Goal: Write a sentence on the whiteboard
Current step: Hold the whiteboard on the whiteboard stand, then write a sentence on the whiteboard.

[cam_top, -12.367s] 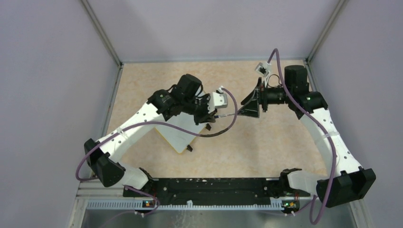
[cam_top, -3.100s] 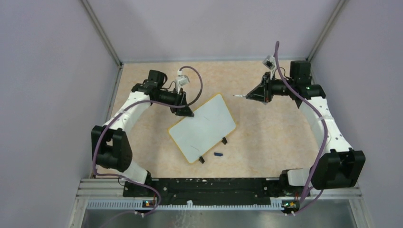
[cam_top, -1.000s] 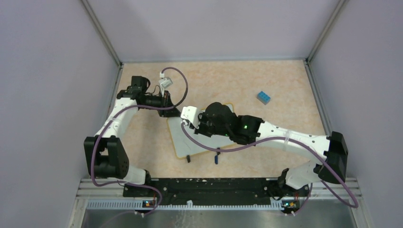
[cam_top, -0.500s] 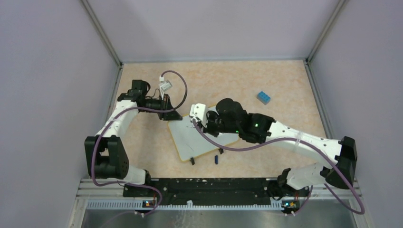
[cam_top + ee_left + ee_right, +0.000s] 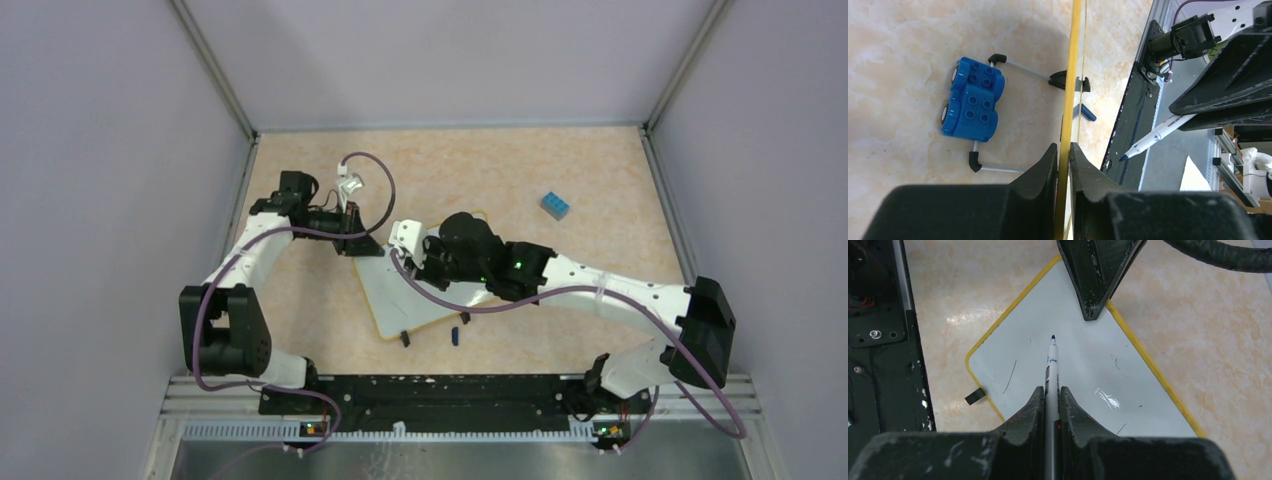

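Your whiteboard [image 5: 1088, 370] lies on the table with its face almost bare: a few faint stray strokes [image 5: 1009, 376] and no lettering you could read. One far corner is pinched in the left gripper [image 5: 1063, 146], whose fingers are closed on the yellow rim, just as they were a second ago.

What has changed is over the board. Three seconds back the right gripper [image 5: 1050, 389] hung well off beyond the board's right side. It has since swung in above the face, and in the last half second it drew a little toward the clamped corner. It is shut tight on the marker [image 5: 1052, 362], whose bare tip points at the face near that corner. The tip does not touch yet.

Read this as the board steadied and the writing about to begin. The blue block [image 5: 555, 205] sits well apart, beyond the board's far right corner.
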